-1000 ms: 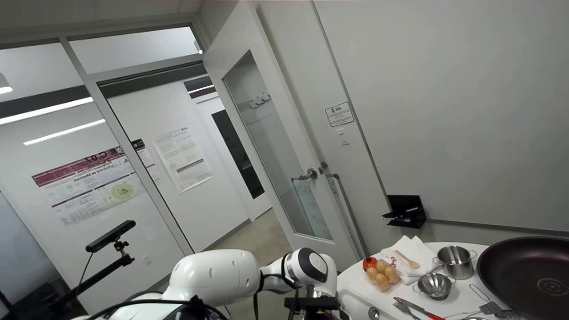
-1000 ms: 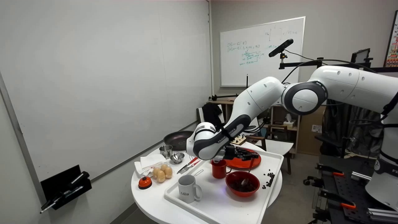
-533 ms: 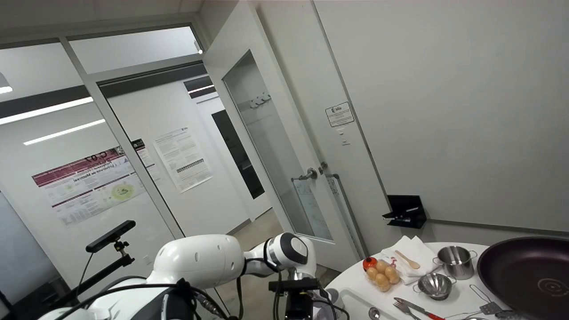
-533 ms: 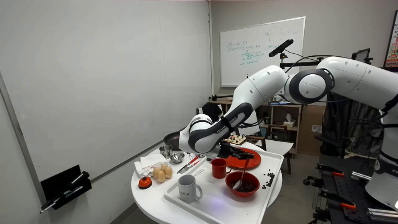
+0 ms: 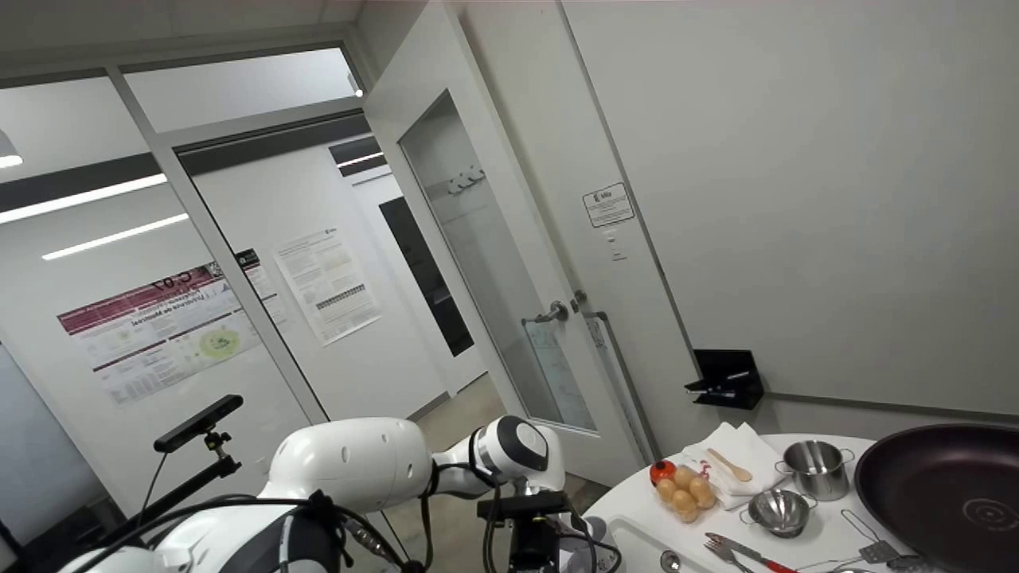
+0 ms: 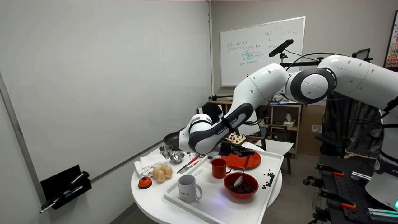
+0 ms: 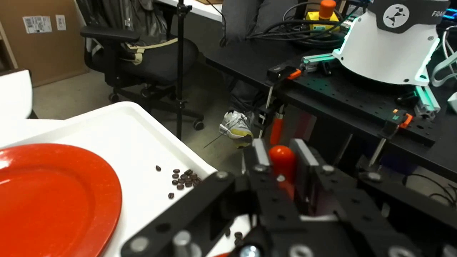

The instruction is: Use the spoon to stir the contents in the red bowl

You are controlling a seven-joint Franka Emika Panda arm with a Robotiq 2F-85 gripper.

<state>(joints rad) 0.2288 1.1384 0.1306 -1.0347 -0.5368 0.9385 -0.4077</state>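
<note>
Red bowl (image 6: 241, 194) inside tray rim (image 6: 266, 196), bare space toward grey mug (image 6: 187, 189); tool (image 7: 283, 154) pinching spoon (image 6: 238, 181)

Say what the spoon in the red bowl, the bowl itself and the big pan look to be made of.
Spoon: likely steel below, silvery and bright; its red handle is perhaps plastic, glossy and rounded at the end.
Bowl: smooth and evenly red, plastic or enamel; the look doesn't settle which.
Pan: probably coated metal, dark with a soft sheen.
</note>
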